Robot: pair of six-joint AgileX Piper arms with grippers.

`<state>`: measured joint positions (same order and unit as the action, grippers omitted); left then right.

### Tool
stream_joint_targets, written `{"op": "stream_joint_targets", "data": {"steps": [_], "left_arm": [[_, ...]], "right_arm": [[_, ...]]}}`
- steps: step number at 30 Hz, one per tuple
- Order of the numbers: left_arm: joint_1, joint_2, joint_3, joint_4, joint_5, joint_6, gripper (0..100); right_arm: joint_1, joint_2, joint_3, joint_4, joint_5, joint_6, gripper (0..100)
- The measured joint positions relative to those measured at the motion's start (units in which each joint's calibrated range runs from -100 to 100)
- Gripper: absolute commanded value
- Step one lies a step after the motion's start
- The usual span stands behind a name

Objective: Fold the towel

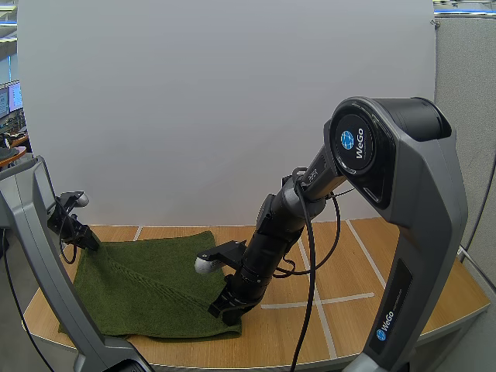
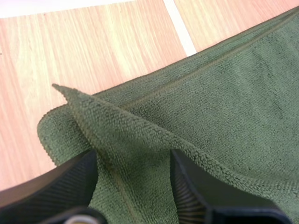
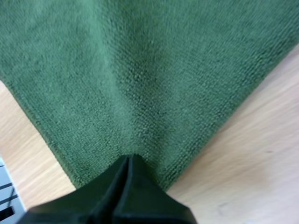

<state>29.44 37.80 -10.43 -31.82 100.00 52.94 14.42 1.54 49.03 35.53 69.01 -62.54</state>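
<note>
A dark green towel (image 1: 147, 287) lies spread on the wooden table (image 1: 387, 256). My left gripper (image 1: 87, 242) is at the towel's far left corner. In the left wrist view its fingers (image 2: 65, 179) stand apart, open, with a raised fold of the towel (image 2: 224, 93) corner between them (image 2: 133, 156). My right gripper (image 1: 225, 314) is down on the towel's near right edge. In the right wrist view its fingers lie together as a dark wedge (image 3: 130, 158), and creases in the towel (image 3: 140, 70) run into the tip, so it is shut on the cloth.
White tape lines (image 1: 341, 298) mark the table to the right of the towel, where bare wood shows. My left arm's grey link crosses in front of the towel's near left corner. The table's front edge runs just below the towel.
</note>
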Motion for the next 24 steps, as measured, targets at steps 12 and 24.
{"op": "stream_joint_targets", "data": {"steps": [12,24], "left_arm": [[0.00,0.0,-0.2,-0.8,-0.1,-0.2,50],[0.00,0.0,-0.2,-0.8,-0.1,-1.0,49]], "right_arm": [[0.0,-6.5,-0.9,-0.6,-3.0,0.0,0],[0.0,-1.3,1.6,0.3,-2.4,-0.4,0]]}}
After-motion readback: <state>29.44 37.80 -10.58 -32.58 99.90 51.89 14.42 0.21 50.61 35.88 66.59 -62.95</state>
